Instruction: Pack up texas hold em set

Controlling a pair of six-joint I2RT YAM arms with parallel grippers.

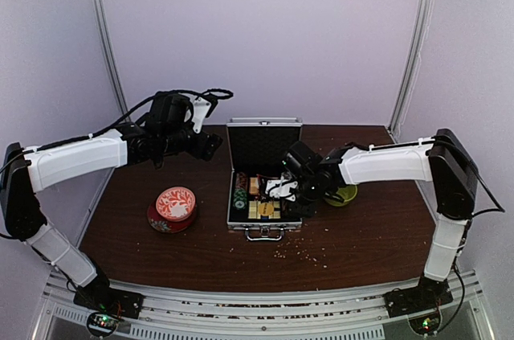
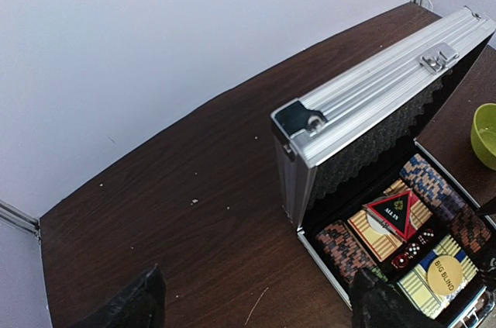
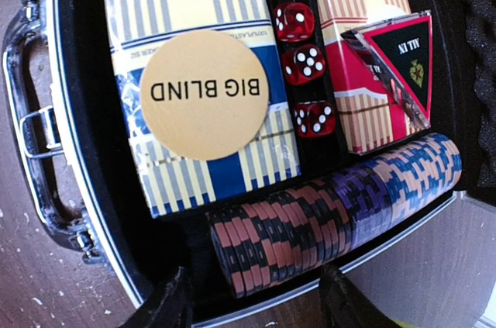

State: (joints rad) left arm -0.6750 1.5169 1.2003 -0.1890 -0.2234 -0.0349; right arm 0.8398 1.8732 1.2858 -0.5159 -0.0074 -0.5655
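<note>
The silver case (image 1: 241,224) lies open mid-table, its black-lined lid (image 1: 263,145) standing upright. Inside are two card decks, a round "BIG BLIND" button (image 3: 205,95) on the blue deck, a triangular "ALL IN" button (image 3: 399,60) on the red deck, three red dice (image 3: 304,64) and rows of striped chips (image 3: 333,212). My right gripper (image 3: 256,309) is open and empty, low over the chip row at the case's right side; it also shows in the top view (image 1: 295,192). My left gripper (image 2: 256,312) is open and empty above the table, left of the lid (image 2: 380,95).
A round red tin with a white floral lid (image 1: 173,206) sits left of the case. A lime-green bowl (image 1: 345,194) sits right of it, under my right arm. The case handle (image 3: 31,126) faces the near edge. Crumbs dot the table in front.
</note>
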